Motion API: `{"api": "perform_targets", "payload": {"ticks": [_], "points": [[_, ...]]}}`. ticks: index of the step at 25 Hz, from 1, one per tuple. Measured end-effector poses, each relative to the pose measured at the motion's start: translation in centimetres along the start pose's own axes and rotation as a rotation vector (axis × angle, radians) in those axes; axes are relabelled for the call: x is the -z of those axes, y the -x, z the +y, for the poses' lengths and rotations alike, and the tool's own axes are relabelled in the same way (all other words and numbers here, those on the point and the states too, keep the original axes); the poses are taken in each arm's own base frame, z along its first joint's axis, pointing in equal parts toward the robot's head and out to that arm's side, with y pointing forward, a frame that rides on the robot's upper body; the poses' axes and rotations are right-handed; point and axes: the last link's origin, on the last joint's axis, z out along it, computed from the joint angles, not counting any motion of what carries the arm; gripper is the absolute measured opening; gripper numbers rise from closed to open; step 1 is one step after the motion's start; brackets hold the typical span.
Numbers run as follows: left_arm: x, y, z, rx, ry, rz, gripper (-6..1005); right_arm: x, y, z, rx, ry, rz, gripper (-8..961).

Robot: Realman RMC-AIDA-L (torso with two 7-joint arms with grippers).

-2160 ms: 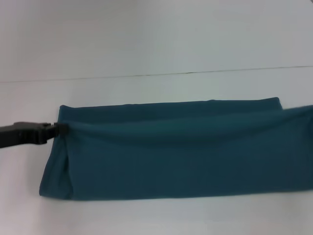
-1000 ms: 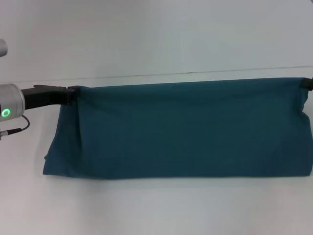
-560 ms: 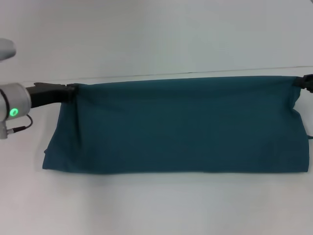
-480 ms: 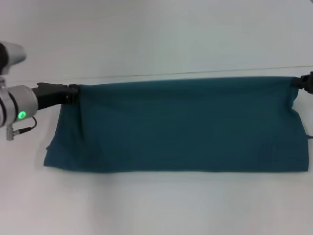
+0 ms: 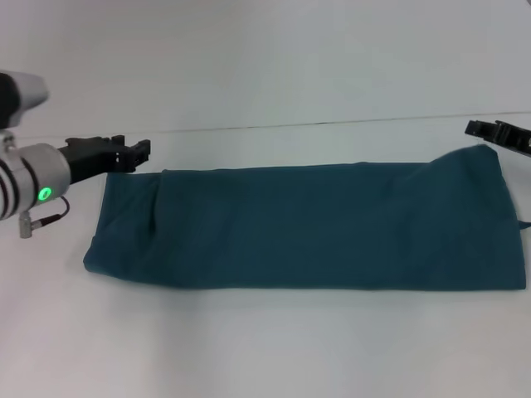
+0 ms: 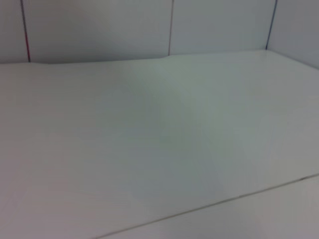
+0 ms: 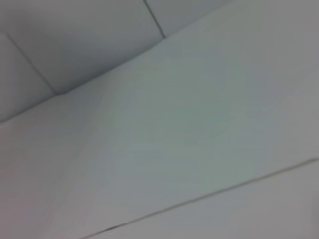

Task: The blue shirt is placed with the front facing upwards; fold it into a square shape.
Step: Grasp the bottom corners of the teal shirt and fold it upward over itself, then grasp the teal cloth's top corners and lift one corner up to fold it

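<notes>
The blue shirt (image 5: 307,225) lies flat on the white table (image 5: 265,348) as a long folded band, plain teal side up, no lettering showing. My left gripper (image 5: 134,153) is open, just above and beyond the shirt's far left corner, holding nothing. My right gripper (image 5: 485,129) is open at the far right edge, just above the shirt's raised far right corner, also empty. Neither wrist view shows the shirt or any fingers, only bare table and wall.
A thin dark seam (image 5: 332,123) runs across the table behind the shirt. A wall with panel joints (image 6: 172,27) stands beyond the table. Bare table surface lies in front of the shirt.
Both grippers have opened and let go of the shirt's far edge. The lifted layer has dropped flat, so the band is now narrower. The left gripper has drawn slightly away.
</notes>
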Motion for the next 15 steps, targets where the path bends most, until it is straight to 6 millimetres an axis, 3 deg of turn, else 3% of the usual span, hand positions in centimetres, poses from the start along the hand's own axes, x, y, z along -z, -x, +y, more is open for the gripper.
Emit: {"api": "perform_targets", "payload": {"ticks": [2, 8, 13, 15], "points": [[1.0, 0.0, -0.3, 0.075, 0.042, -0.004, 294, 0.9, 0.0, 0.0, 0.024, 0.043, -0.027, 391], [3.7, 1.2, -1.0, 0.212, 0.106, -0.091, 546, 4.0, -1.1, 0.1, 0.064, 0.195, -0.130, 512], [3.8, 2.6, -0.5, 0.209, 0.081, -0.212, 761, 5.3, -2.6, 0.1, 0.074, 0.255, -0.154, 613], [3.6, 2.8, -0.2, 0.194, 0.074, -0.248, 765, 5.5, -3.2, 0.0, 0.067, 0.259, -0.147, 768]]}}
